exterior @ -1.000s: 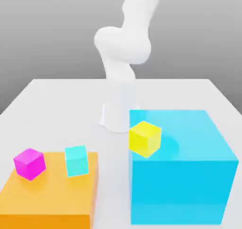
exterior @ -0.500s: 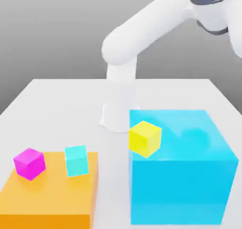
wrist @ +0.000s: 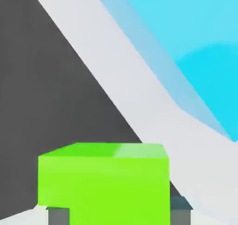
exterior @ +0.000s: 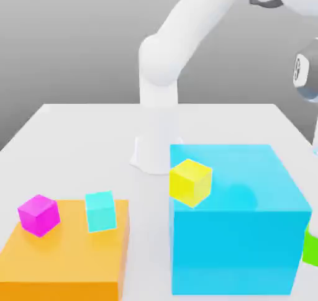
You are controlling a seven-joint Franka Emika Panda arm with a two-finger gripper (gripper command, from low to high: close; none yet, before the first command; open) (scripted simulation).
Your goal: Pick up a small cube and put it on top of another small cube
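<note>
Going across from the exterior view's left, with the huge sky-blue cube (exterior: 239, 216) as the marker: well off to its left a magenta small cube (exterior: 39, 215) and the pale turquoise cube (exterior: 102, 211) sit on an orange slab (exterior: 68, 256), the turquoise one nearer the blue block. A yellow small cube (exterior: 190, 182) shows against the blue block's upper left corner. Just past the block's right side, low on the tabletop (exterior: 81, 132), a sliver of the lime-green cube (exterior: 310, 247) peeks out, with the arm (exterior: 180, 45) arching over towards that side.

From the hand view the green cube (wrist: 104, 184) sits right under the camera, with two dark finger tips (wrist: 58, 215) showing at either side of it; whether the jaws are pinching it or merely straddling it I cannot tell.

My judgement: the grasp is the step in hand. It should be centred and square on the green faces, then lifted high enough to pass over the blue block before crossing to the turquoise cube
</note>
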